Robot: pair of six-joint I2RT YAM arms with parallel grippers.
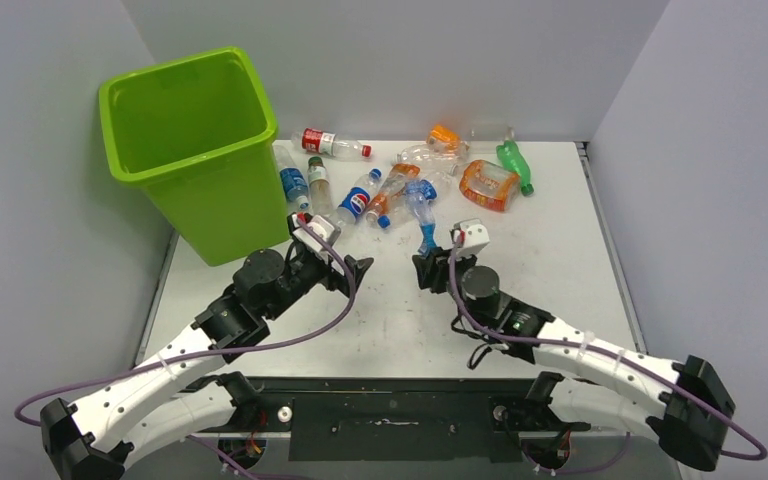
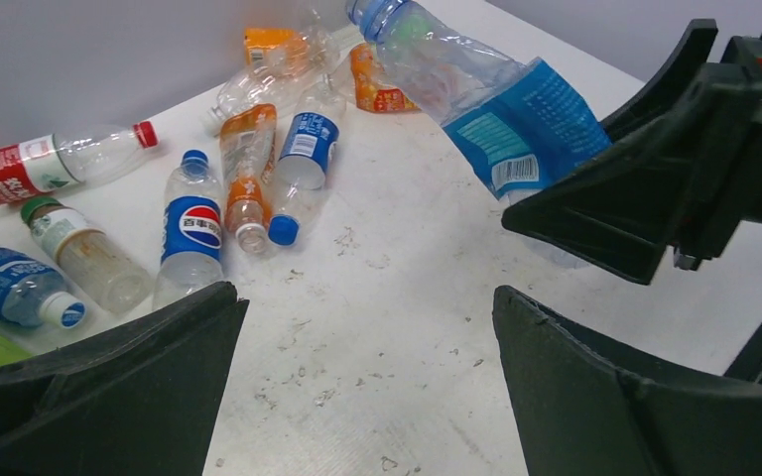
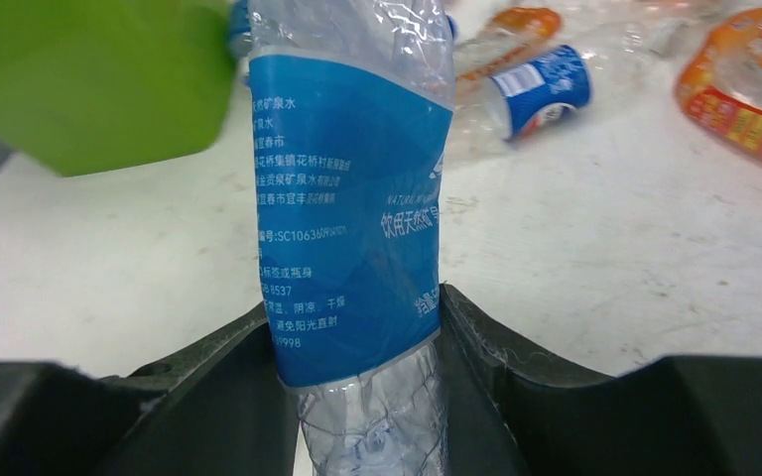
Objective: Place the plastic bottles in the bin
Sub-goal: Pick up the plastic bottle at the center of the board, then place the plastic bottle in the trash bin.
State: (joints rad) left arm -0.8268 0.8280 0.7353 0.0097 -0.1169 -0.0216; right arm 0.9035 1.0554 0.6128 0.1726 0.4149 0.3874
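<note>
Your right end effector [image 3: 367, 337] grips the crushed blue-labelled bottle [image 3: 347, 198] low on its label, so expect light, springy, slippery plastic there.

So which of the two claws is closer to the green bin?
Left. The left gripper sits just right of the bin; the right gripper is farther right, gripping a blue-labelled bottle.

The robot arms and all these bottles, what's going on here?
The right gripper is clamped on the lower end of a clear blue-label bottle, cap end raised. The left gripper is open and empty near the green bin. The other bottles lie scattered on the table; none shows inside the bin.
</note>
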